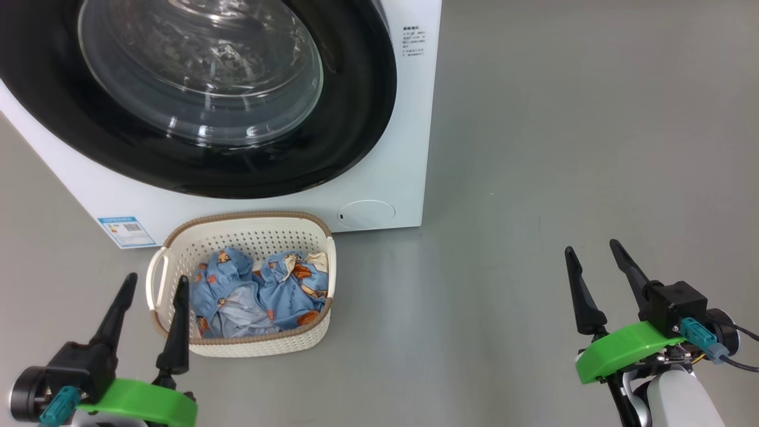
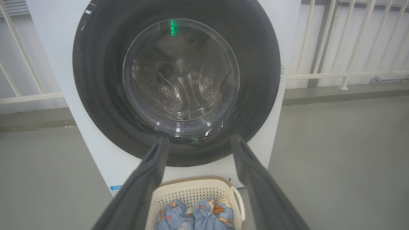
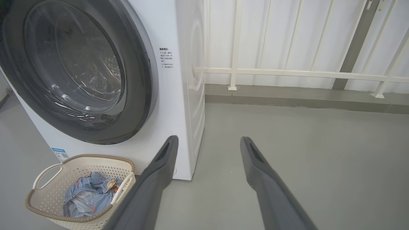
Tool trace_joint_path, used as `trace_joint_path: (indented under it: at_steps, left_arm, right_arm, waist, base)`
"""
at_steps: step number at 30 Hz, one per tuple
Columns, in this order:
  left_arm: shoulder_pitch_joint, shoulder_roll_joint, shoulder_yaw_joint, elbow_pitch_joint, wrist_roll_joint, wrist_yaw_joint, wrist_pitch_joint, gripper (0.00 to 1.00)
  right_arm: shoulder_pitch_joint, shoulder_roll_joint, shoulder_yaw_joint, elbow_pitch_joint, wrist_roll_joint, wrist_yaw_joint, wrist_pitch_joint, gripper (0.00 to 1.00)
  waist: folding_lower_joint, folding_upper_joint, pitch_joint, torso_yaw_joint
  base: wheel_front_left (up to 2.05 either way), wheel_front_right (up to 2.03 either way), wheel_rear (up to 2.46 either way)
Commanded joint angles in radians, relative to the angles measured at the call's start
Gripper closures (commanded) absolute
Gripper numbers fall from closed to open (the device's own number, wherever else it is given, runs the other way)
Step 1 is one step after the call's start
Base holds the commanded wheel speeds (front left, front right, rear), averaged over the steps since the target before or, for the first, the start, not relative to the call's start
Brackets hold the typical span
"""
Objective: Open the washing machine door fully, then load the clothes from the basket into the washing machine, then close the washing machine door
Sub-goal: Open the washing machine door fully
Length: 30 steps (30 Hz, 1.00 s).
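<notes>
Washing machine door (image 1: 195,101), big round glossy black w/ bulging clear glass centre, sits shut on white boxy front-loader washing machine (image 1: 409,148), ahead of and above left gripper (image 1: 156,277) jaws. Step 1, opening, looks unstarted; next move prob. needs a reach to door's edge. Both jaw pairs spread wide, empty; right gripper (image 1: 592,245) has machine to its left. Just beyond left jaws: small cream perforated plastic basket (image 1: 249,216), brown rim, w/ crumpled light-blue printed clothes (image 1: 261,293) inside.
</notes>
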Motion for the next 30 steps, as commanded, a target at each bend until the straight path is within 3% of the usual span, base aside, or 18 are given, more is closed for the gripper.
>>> trace_joint_path:
  at_steps: [1, 30]
  left_arm:
    - [-0.015, 0.023, 0.031, -0.023, -0.011, -0.002, -0.006, 0.0]
    - [0.026, -0.02, 0.011, -0.056, 0.009, -0.002, -0.006, 0.0]
  right_arm:
    - [-0.025, 0.001, 0.028, -0.021, 0.009, 0.002, -0.012, 0.0]
    - [-0.088, -0.01, 0.012, -0.038, 0.041, 0.002, -0.012, 0.0]
  waist:
    - [0.0, 0.0, -0.002, 0.001]
    - [0.0, 0.0, 0.02, 0.061]
  base:
    - [0.0, 0.0, 0.0]
    - [0.0, 0.0, 0.0]
